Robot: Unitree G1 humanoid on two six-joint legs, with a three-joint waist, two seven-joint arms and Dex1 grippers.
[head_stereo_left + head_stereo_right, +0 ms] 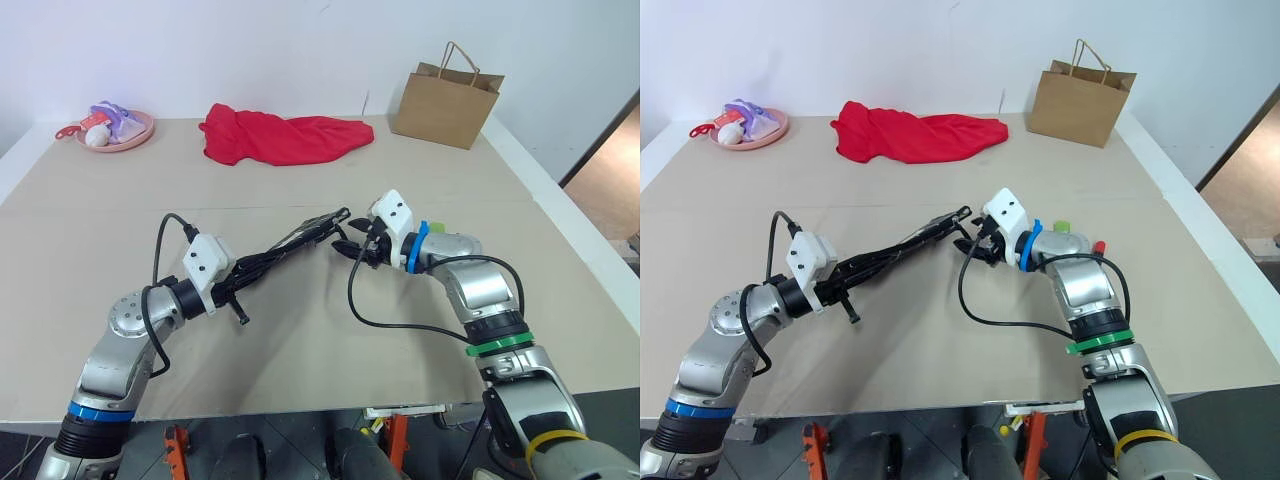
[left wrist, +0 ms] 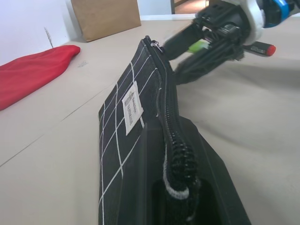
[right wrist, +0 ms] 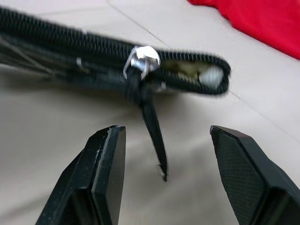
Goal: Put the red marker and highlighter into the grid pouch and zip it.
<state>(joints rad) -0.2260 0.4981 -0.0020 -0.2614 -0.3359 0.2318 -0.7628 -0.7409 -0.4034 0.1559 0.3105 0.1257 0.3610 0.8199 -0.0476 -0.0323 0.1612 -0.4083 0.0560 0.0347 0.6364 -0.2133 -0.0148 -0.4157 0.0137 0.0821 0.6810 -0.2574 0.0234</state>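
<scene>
Plain white wall at the back, and a big beige table [image 1: 300, 340] takes up most of the head views. Along the far edge there's a pink plate [image 1: 128, 137] with some small stuff on it in the upper left of the frame, a red cloth [image 1: 280, 137] bunched up top centre, and a brown paper bag [image 1: 446, 103] standing upright in the upper right.

Mid-frame, the left claw [image 1: 232, 291] is pressed together on one end of the grid pouch [image 2: 123, 123], pinching it so the pouch is lifted off the table and stretches out toward the centre of the frame. In the left wrist view you can see the white label on the pouch's side and the zipper running along the top edge.

The right claw [image 3: 164, 159] comes in from the right of the frame and sits right at the pouch's other end. Its fingers [image 3: 102, 164] are spread, not gripping anything. In the right wrist view the silver zipper slider [image 3: 142, 59] is close to the pouch's end, and the black pull cord [image 3: 153, 136] dangles down between the two open fingers without either one touching it. A short bit past the slider looks unzipped.

The highlighter [image 1: 1062, 226] and the red marker [image 1: 1098, 245] are lying on the table just behind the right forearm, centre-right of the frame. Only the green cap and red cap ends show in the right eye view.
</scene>
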